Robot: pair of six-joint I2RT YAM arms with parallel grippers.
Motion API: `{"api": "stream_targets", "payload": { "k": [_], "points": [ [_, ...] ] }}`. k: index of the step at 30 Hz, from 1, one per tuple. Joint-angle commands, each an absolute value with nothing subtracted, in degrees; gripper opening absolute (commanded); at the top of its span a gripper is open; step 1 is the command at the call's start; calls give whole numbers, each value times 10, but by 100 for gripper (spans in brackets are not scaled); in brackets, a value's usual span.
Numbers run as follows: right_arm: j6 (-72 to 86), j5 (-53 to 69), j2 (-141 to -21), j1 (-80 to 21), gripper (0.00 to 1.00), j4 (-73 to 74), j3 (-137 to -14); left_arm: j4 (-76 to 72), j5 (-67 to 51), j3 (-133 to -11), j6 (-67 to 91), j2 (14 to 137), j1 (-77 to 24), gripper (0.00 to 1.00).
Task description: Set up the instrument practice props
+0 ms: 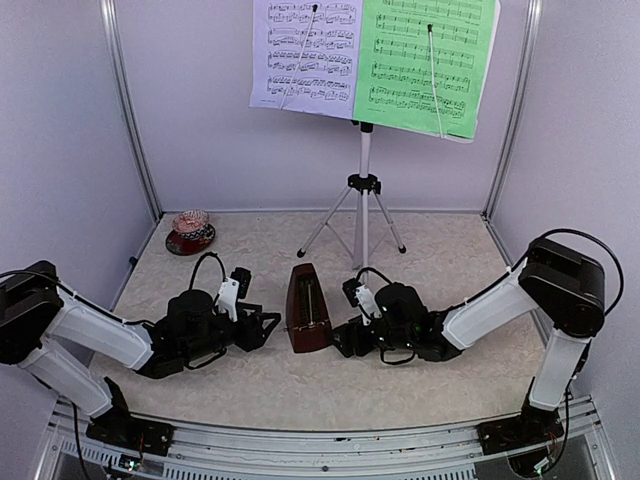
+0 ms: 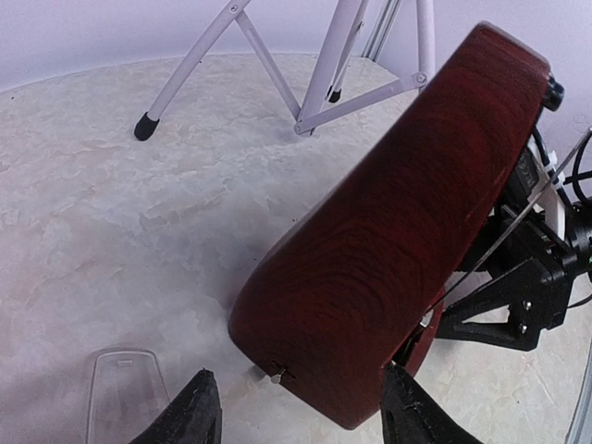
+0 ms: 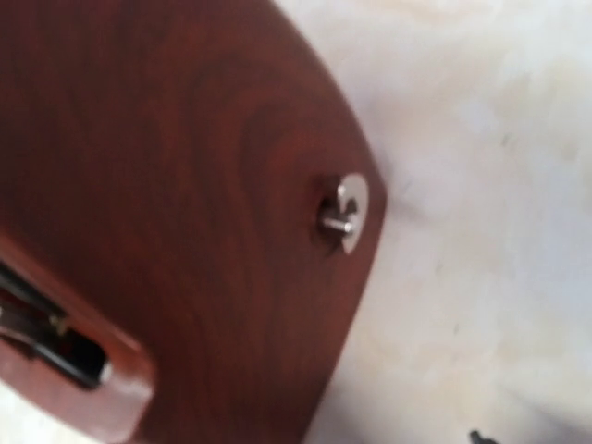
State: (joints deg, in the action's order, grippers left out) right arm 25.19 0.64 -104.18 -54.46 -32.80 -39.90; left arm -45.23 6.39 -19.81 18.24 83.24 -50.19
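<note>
The silver tripod music stand (image 1: 364, 190) stands at the back centre. It carries a pale lavender sheet (image 1: 305, 55) on the left and a green sheet (image 1: 425, 65) on the right. The brown pyramid metronome (image 1: 308, 310) stands on the table in front of it, between both grippers. My left gripper (image 1: 265, 328) is open at its left side. In the left wrist view the metronome's (image 2: 407, 213) lower corner sits between the spread fingertips (image 2: 199, 407), with a gap at the left one. My right gripper (image 1: 345, 338) is close against its right side. There the wood (image 3: 166, 185) and a silver key (image 3: 344, 215) fill the view and hide the fingers.
A small red patterned dish (image 1: 190, 232) sits at the back left. A clear plastic piece (image 2: 125, 398) lies on the table by my left finger. The tripod legs (image 2: 324, 88) spread just behind the metronome. Metal frame posts (image 1: 130, 110) stand at the back corners.
</note>
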Motion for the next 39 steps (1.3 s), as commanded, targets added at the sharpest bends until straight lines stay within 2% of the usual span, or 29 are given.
{"api": "stream_targets", "payload": {
  "k": [1, 8, 16, 32, 39],
  "points": [
    [216, 37, -1023, -536, 79, -360, -407, -465, 71, -191, 185, 822, -500, 58],
    [207, 87, -943, -542, 87, -349, -385, -476, 72, -187, 189, 827, -500, 58],
    [200, 18, -896, -576, 97, -307, -431, -479, 72, -187, 193, 829, -500, 59],
    [189, -94, -945, -590, 98, -245, -529, -475, 82, -182, 195, 816, -503, 60],
    [187, -113, -937, -582, 99, -232, -524, -467, 91, -184, 194, 799, -503, 68]
  ]
}}
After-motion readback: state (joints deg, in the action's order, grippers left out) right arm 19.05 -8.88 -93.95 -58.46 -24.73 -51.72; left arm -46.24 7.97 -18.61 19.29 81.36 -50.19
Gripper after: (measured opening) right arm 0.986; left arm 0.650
